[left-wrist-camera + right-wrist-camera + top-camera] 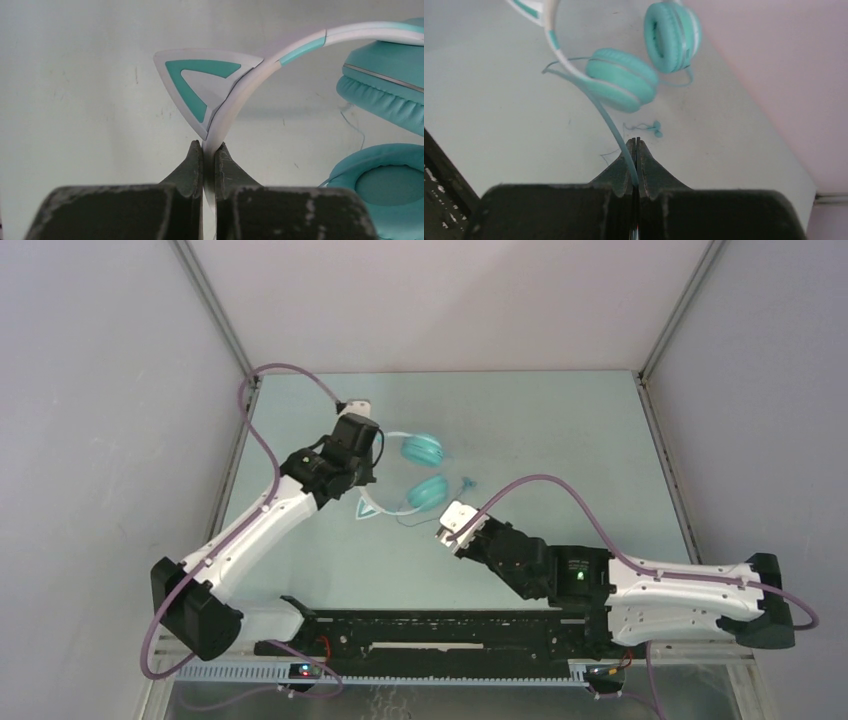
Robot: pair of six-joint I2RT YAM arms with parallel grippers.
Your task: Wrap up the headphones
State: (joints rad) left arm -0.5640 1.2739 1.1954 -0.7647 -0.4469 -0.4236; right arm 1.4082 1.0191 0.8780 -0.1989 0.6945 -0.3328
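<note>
Left gripper (209,150) clamps the headphones (385,65) by the headband (231,100), right gripper (636,145) clamps the cable (599,107)

- Your left arm (262,525): white shells, black joints, black base.
- Your right arm (680,592): same colours, green light (578,577) on a black joint.
- Purple cables (540,478) loop off both (one each).
- Left gripper (209,150): dark, scuffed, tapering fingers (192,170).
</note>
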